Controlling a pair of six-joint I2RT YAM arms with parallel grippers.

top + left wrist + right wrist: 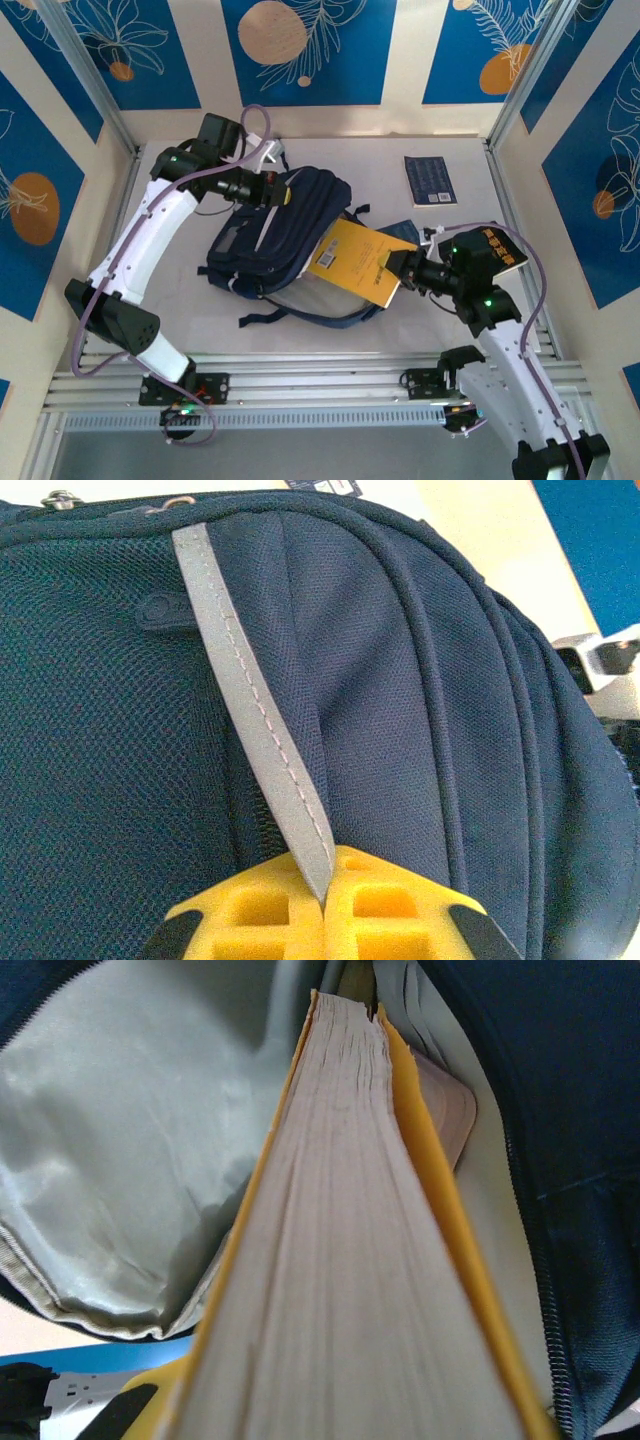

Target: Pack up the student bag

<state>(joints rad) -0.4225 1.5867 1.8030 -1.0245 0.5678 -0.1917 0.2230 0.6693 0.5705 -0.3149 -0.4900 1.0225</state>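
At the mouth of the student bag [275, 235] on the surface [330, 160], the yellow book [355, 262] gripped by the right tool [405, 268] is best slid straight in, its strap [250, 710] pinched by the left tool [325, 905].

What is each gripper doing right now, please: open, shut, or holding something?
Left gripper: shut on the grey strip of the student bag.
Right gripper: shut on the yellow book, partly inside the bag.

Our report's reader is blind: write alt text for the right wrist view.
A thick yellow-covered book, page edges toward the camera, pokes into the open navy student bag, with the bag's pale grey lining on the left.
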